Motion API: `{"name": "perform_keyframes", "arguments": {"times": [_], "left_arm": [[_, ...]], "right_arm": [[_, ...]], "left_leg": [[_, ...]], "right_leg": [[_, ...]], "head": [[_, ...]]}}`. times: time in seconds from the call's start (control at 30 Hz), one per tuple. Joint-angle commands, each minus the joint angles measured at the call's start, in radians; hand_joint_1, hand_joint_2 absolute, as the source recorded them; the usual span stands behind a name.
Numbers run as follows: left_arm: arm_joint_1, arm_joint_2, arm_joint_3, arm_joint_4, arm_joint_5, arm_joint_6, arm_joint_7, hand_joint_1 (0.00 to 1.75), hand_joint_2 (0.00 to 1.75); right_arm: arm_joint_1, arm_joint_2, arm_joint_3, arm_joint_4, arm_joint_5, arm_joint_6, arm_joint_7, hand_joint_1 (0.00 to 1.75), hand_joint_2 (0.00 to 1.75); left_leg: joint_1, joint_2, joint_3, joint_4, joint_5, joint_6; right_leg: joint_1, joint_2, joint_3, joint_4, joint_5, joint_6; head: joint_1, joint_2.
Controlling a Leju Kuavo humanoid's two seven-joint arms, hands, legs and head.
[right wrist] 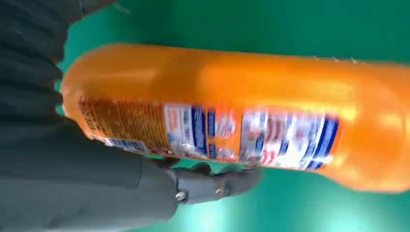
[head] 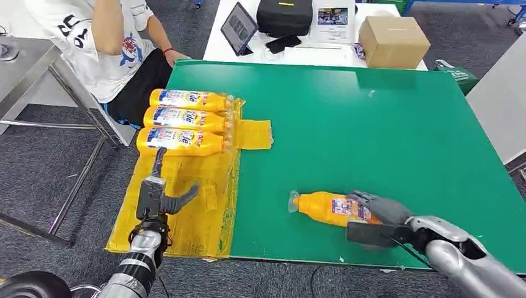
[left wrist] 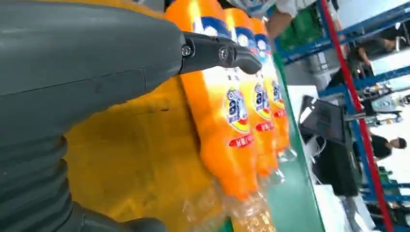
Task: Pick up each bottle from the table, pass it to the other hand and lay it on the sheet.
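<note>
Fingers of the left hand (head: 162,200) are seen spread and empty, held above the yellow sheet (head: 186,230) just short of the nearest laid bottle; nothing is gripped by them. In the left wrist view the thumb (left wrist: 220,53) is shown reaching out in front of the orange bottles without closing on any of them.

Beyond that hand, three bottles (head: 183,119) are laid side by side across the far end of the sheet, touching one another, caps pointing toward the green surface (head: 384,130). That part of the task is judged done.

Further right, a fourth bottle (head: 325,208) is seen on its side near the front edge of the green surface, cap toward the sheet and well apart from it. The base end is not yet gripped by the right hand (head: 378,217), whose fingers are open over and under it; in the right wrist view a finger (right wrist: 217,183) is seen curled beneath the labelled body. Whether the bottle has been lifted clear of the surface cannot be told.

What is left, by this reckoning: the grip, the lift, the pass to the left hand, and the laying down beside the other three. No further bottles are seen waiting on the surface.
</note>
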Motion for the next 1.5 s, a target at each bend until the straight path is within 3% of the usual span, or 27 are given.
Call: {"name": "perform_keyframes", "arguments": {"times": [0.03, 0.27, 0.83, 0.87, 0.93, 1.1, 1.27, 1.5], "left_arm": [[-0.028, 0.003, -0.029, 0.031, 0.0, -0.008, 0.012, 0.0, 1.75], [-0.016, 0.004, -0.026, 0.019, 0.006, -0.002, 0.014, 0.0, 1.75], [-0.017, 0.002, -0.027, 0.026, 0.005, -0.004, 0.02, 0.0, 1.75], [-0.018, 0.002, -0.027, 0.031, 0.004, 0.0, 0.019, 0.0, 1.75], [-0.019, 0.002, -0.027, 0.037, 0.005, -0.002, 0.02, 0.0, 1.75], [-0.014, 0.003, -0.025, 0.036, 0.003, 0.002, 0.011, 0.0, 1.75], [-0.012, 0.002, -0.028, 0.034, -0.004, 0.002, 0.02, 0.0, 1.75], [-0.011, 0.0, -0.028, 0.033, -0.001, -0.01, 0.019, 0.0, 1.75]], "right_arm": [[0.086, -0.068, -0.069, -0.115, -0.004, 0.035, 0.016, 0.0, 1.75], [0.161, -0.054, -0.138, -0.136, 0.027, 0.026, 0.044, 0.0, 1.75], [0.17, -0.007, -0.154, -0.104, 0.093, 0.041, 0.047, 0.0, 1.75], [0.167, 0.008, -0.157, -0.088, 0.104, 0.041, 0.048, 0.0, 1.75], [0.163, 0.019, -0.155, -0.071, 0.112, 0.042, 0.051, 0.0, 1.75], [0.149, 0.129, -0.151, 0.047, 0.226, 0.002, 0.069, 0.0, 1.75], [0.139, 0.213, -0.162, 0.145, 0.281, -0.031, 0.069, 0.0, 1.75], [0.146, 0.254, -0.169, 0.177, 0.308, -0.043, 0.074, 0.0, 1.75]], "left_leg": [[0.0, 0.005, 0.003, 0.0, -0.001, -0.001], [0.0, 0.007, 0.005, -0.001, -0.001, 0.0], [0.0, 0.007, 0.005, -0.001, -0.001, 0.0], [0.002, 0.009, 0.01, -0.001, -0.003, -0.001], [0.0, 0.007, 0.005, -0.001, -0.001, 0.001], [0.003, 0.01, 0.013, -0.002, -0.003, -0.001], [0.003, 0.01, 0.011, -0.002, -0.002, -0.001], [0.002, 0.009, 0.009, -0.001, -0.001, 0.0]], "right_leg": [[0.001, 0.004, 0.001, 0.0, 0.0, -0.002], [0.0, 0.005, 0.003, -0.002, 0.0, -0.002], [0.0, 0.006, 0.003, -0.002, 0.001, -0.002], [0.002, 0.007, 0.008, -0.003, 0.0, -0.004], [0.0, 0.006, 0.003, -0.002, 0.001, -0.002], [0.003, 0.008, 0.011, -0.006, 0.0, -0.004], [0.003, 0.008, 0.009, -0.005, 0.001, -0.003], [0.002, 0.007, 0.006, -0.004, 0.001, -0.003]], "head": [[0.0, 0.0], [-0.001, 0.0], [-0.001, 0.0], [-0.001, 0.0], [-0.001, 0.0], [-0.001, 0.0], [-0.001, 0.0], [0.0, 0.0]]}}
